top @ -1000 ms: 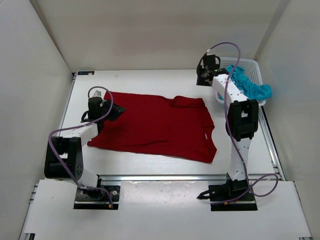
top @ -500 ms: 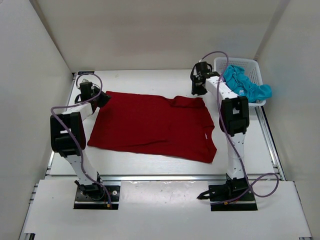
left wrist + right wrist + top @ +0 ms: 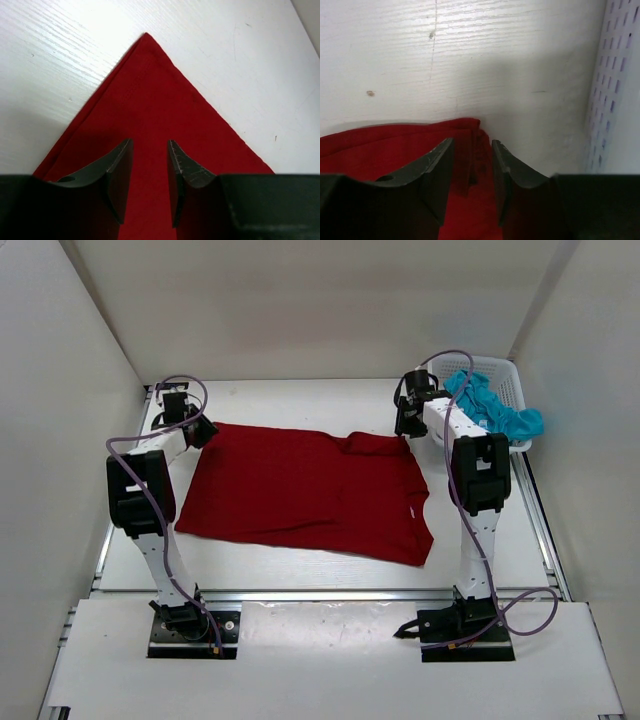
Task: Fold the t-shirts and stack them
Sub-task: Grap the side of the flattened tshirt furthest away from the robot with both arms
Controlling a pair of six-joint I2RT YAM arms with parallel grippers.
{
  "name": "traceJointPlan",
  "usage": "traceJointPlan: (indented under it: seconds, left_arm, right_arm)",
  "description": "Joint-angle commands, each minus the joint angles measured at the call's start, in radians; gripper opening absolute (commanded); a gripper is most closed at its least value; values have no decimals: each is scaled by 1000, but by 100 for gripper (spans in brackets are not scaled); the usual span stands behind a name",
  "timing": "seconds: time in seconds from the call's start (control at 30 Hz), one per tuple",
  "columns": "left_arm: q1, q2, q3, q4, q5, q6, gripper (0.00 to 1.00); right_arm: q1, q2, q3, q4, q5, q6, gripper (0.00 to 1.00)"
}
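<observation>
A dark red t-shirt point(image 3: 310, 490) lies spread flat on the white table. My left gripper point(image 3: 197, 429) hangs over its far left corner, open; in the left wrist view the pointed corner of the red t-shirt point(image 3: 150, 90) lies flat under the left gripper point(image 3: 149, 145), with nothing pinched. My right gripper point(image 3: 408, 430) is at the shirt's far right corner, open; the right gripper point(image 3: 472, 146) straddles a rumpled fold of the red t-shirt point(image 3: 395, 145) without closing on it. A teal blue t-shirt point(image 3: 495, 408) lies bunched in the basket.
The white lattice basket point(image 3: 503, 370) stands at the table's back right, just right of my right arm, and its wall point(image 3: 615, 75) shows beside the right fingers. White enclosure walls stand close on the left, back and right.
The left gripper swung from over the shirt's left side out to its far left corner. The right gripper came down over the far right corner. Both jaws widened.
</observation>
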Motion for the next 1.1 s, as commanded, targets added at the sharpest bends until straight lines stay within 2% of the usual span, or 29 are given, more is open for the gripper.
traceJointPlan:
  seconds: [0.0,0.43,0.63,0.87,1.07]
  left_arm:
    - [-9,-4,43,-27,-11,22,44]
    - [8,51,127,-49,-20,19,43]
    - [11,62,144,-52,-20,17,43]
    - [15,88,178,-61,-27,23,43]
    - [29,102,186,-61,-21,14,43]
  right_arm:
    - [-4,-64,2,53,-15,33,34]
    - [-47,-37,-17,41,-169,102,31]
    - [-44,-32,-29,44,-158,112,33]
    - [-58,-17,-23,67,-245,134,26]
    - [-44,-20,-14,107,-219,132,7]
